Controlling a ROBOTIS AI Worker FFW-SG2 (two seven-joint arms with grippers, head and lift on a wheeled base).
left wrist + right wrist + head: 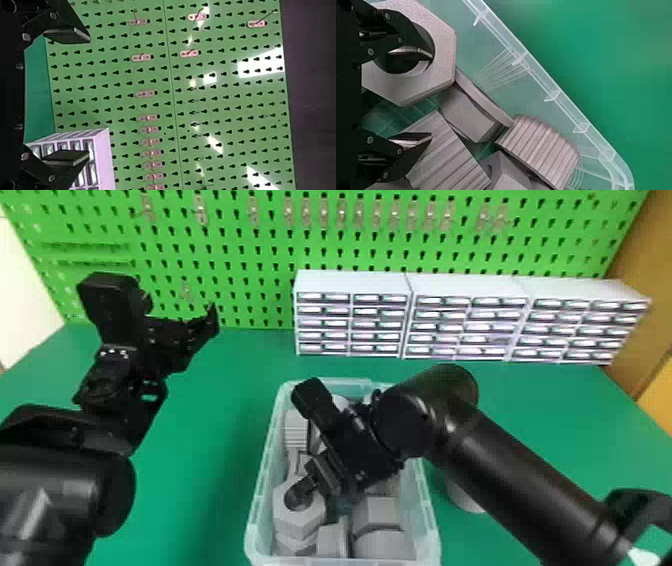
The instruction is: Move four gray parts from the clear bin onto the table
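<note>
The right gripper has its 2 fingers apart: 1 in the hole of the hexagonal gray part, 1 over the ribbed part, inside the clear bin. Best slip that outer finger down a flat side, squeeze squarely, lift straight. The left gripper, fingers apart, is parked left of it.

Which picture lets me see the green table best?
The head view: there the green table spreads wide, behind and on both sides of the clear bin. The left wrist view has a strip beside the pegboard; the right wrist view, a patch outside the bin.
</note>
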